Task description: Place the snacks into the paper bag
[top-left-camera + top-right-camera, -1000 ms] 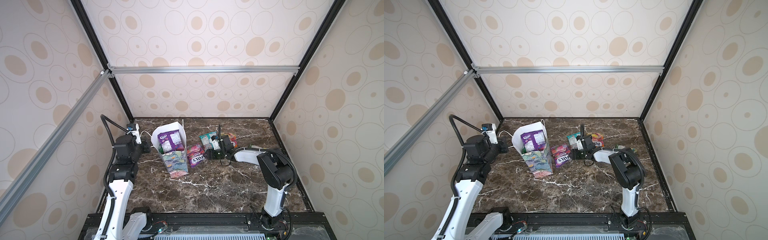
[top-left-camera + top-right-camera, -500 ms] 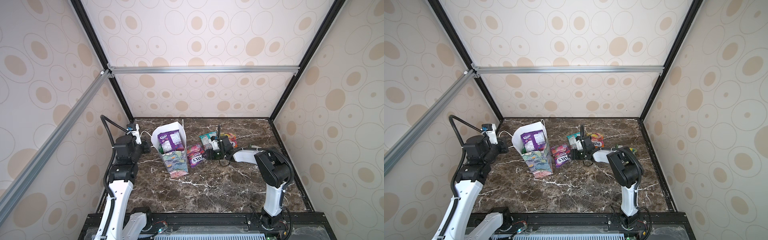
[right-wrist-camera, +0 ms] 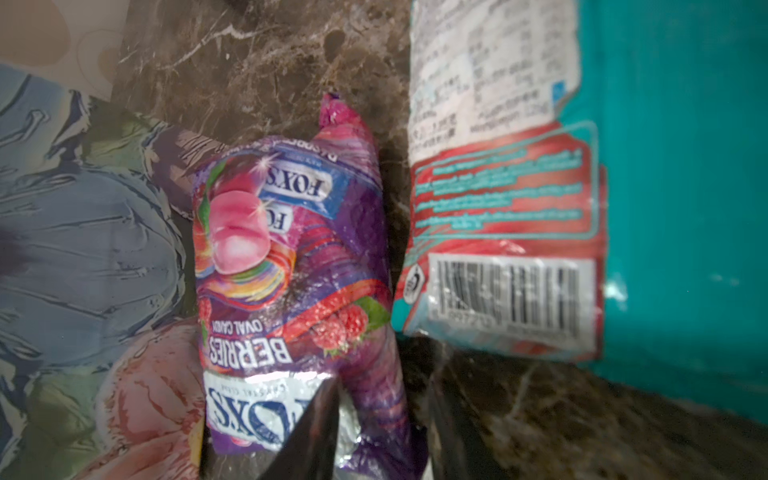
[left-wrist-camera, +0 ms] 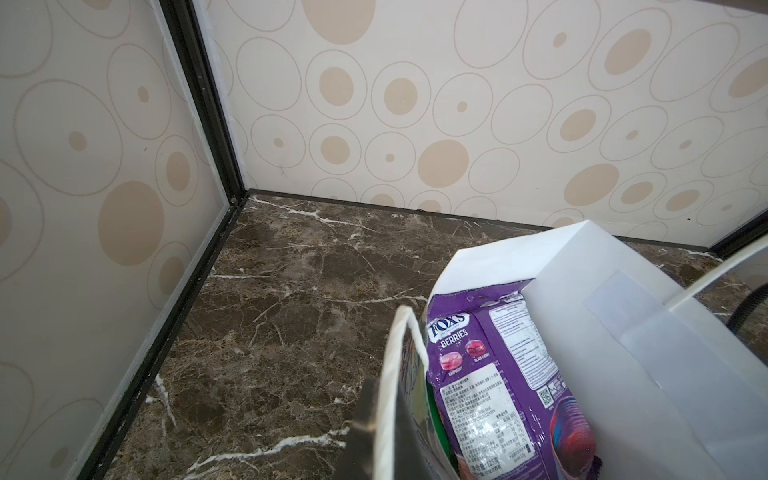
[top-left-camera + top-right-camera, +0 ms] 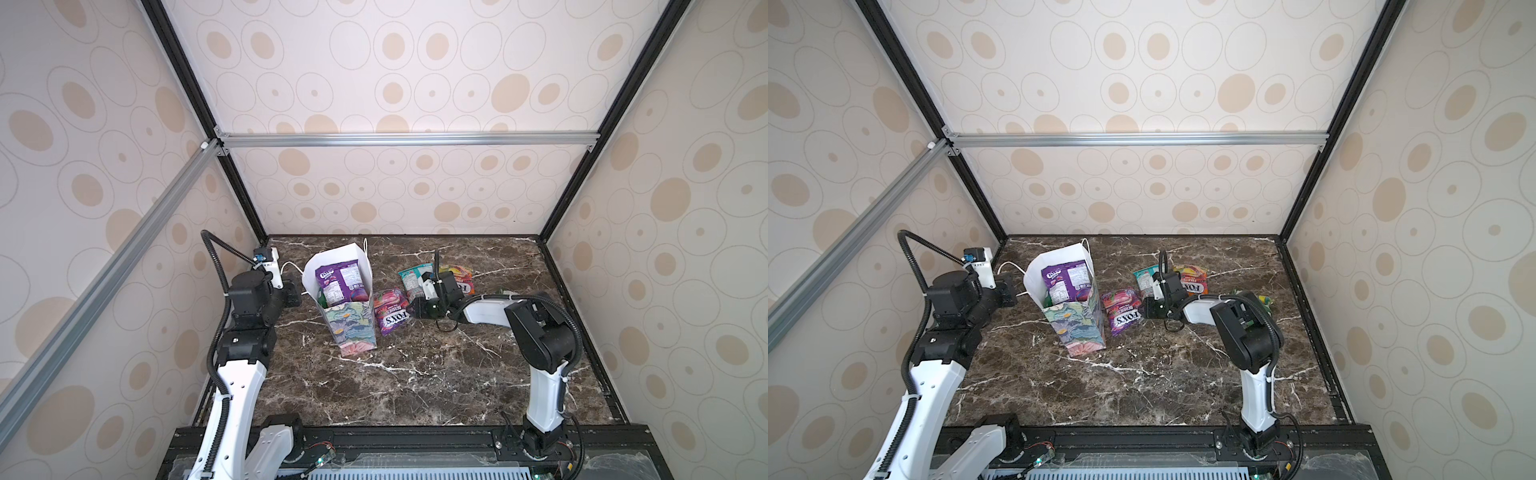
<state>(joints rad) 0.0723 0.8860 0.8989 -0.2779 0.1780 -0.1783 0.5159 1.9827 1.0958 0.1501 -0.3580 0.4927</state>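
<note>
Apparently right gripper (image 3: pixel 382 386) straddles an edge of berries packet (image 3: pixel 299 270); paper bag (image 3: pixel 83 232) beside.

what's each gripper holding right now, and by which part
Left gripper is shut on the paper bag, by its white cord handle. Right gripper sits over one end of the pink Berries packet; whether it grips yet cannot be told.

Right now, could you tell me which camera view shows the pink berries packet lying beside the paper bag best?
The right wrist view: the pink berries packet sits close up, print readable. Both top views show it small, lying beside the paper bag. The left wrist view misses it.
</note>
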